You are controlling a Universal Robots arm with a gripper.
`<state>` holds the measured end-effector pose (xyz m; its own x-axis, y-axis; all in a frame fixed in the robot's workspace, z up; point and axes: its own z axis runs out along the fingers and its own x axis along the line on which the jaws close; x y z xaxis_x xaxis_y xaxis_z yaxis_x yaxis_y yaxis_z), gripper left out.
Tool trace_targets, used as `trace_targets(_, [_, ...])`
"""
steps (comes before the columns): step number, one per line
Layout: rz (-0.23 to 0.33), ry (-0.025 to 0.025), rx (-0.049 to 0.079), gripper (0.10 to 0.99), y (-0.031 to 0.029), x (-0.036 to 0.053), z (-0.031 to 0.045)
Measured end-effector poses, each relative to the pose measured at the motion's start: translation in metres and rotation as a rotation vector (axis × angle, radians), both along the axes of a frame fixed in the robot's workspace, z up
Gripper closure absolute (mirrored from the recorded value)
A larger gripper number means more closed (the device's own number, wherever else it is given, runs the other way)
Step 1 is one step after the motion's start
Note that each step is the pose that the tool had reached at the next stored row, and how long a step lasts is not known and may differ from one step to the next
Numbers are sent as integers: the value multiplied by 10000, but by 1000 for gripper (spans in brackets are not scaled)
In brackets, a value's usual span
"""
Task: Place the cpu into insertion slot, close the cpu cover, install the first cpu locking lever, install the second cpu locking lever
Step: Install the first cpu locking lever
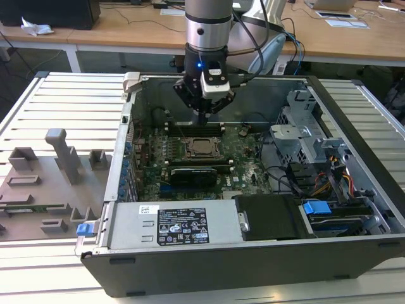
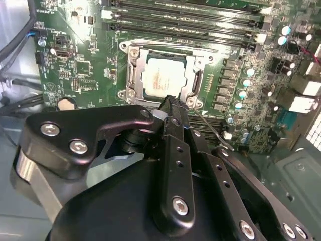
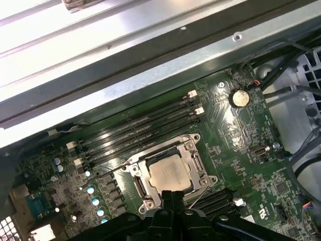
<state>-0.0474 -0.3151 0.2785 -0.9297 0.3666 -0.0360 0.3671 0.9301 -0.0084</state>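
The gripper (image 2: 170,102) hangs above the insertion slot (image 2: 124,94), its fingers pressed together on nothing. The cpu (image 2: 159,79) lies seated in the slot, with the cpu cover (image 2: 133,68) down around it. A thin wire locking lever (image 2: 213,129) juts out beside the fingertips, apparently unlatched. Working it well likely means pushing on the wire alone, low and steady, clear of the chip. Memory slots (image 2: 185,17) and a row of capacitors (image 2: 246,83) crowd the socket closely.
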Motion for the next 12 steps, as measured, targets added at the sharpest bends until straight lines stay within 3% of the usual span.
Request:
trace_targets(2, [432, -1, 1, 980, 0, 0, 0])
trace_targets(12, [1561, -1, 9, 980, 0, 1, 0])
